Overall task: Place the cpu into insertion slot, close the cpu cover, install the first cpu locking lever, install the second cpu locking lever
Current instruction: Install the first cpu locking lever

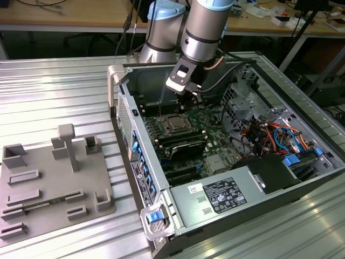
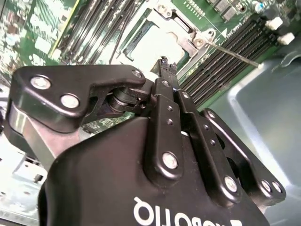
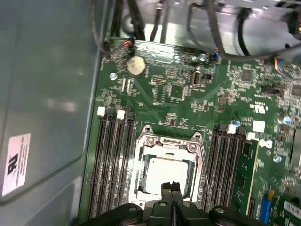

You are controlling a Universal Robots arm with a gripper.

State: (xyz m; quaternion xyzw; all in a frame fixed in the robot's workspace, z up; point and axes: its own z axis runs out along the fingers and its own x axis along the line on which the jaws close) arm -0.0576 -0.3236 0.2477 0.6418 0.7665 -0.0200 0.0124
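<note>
Clenched on nothing, the claw (image 3: 172,187) hovers just above the cpu (image 3: 164,170), seated in its motherboard (image 3: 178,94) socket with the cpu cover (image 3: 164,142) lowered around it.

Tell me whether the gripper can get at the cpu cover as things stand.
Probably yes. The gripper hangs just over the cpu cover, lying flat around the cpu, with nothing between them. A thin locking lever sticking up beside it could crowd that side.
</note>
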